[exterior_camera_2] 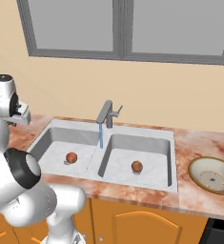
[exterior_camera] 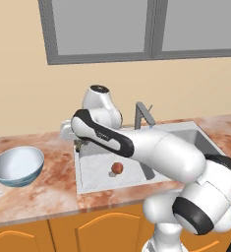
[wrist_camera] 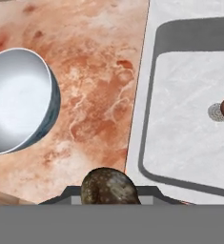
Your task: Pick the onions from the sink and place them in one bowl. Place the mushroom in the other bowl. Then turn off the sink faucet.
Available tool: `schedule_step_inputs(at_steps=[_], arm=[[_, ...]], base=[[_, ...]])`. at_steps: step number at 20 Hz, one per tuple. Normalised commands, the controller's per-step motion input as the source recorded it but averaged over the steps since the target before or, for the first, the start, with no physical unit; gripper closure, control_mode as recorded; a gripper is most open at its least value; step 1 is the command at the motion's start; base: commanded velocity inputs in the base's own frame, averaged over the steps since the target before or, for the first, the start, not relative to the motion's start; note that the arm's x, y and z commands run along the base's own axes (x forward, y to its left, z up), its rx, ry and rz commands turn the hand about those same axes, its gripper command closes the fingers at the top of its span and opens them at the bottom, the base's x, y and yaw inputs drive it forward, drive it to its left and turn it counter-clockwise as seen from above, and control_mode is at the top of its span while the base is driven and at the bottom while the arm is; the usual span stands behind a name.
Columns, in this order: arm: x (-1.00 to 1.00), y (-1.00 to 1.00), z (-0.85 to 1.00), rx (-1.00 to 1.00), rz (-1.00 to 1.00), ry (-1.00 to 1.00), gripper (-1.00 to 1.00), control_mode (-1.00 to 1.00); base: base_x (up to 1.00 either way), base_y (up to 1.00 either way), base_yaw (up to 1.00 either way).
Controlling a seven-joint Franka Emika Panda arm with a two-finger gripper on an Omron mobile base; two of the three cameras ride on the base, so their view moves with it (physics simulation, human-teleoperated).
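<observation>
Arm folded low, reaching left over sink [exterior_camera: 95, 184] rim. Tool [wrist_camera: 108, 193] clamped on mushroom [wrist_camera: 108, 187], above bench [wrist_camera: 94, 90] edge; blue bowl [wrist_camera: 18, 102] at 10 o'clock. Onions [exterior_camera_2: 71, 157] [exterior_camera_2: 137, 166] one per basin; faucet [exterior_camera_2: 105, 114] running.

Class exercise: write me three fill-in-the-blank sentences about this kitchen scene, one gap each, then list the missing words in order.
1. The tool is shut on the dark brown ____.
2. Each basin of the sink holds one ____.
3. From the faucet a thin stream of ____ runs down.
4. The blue bowl stands on the counter to the ____ of the sink.

Missing words: mushroom; onion; water; left
</observation>
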Motion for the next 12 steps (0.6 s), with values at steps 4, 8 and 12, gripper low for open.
schedule_step_inputs(at_steps=[4, 8, 12], arm=[[0.00, 0.92, 0.08, -0.07, 0.16, 0.03, 1.00, -1.00], [0.00, 1.00, 0.00, -0.11, 0.16, 0.03, 1.00, -1.00], [0.00, 0.95, 0.00, -0.09, 0.13, 0.05, 1.00, -1.00]], base=[[0.00, 0.00, 0.00], [0.00, 0.00, 0.00], [0.00, 0.00, 0.00]])
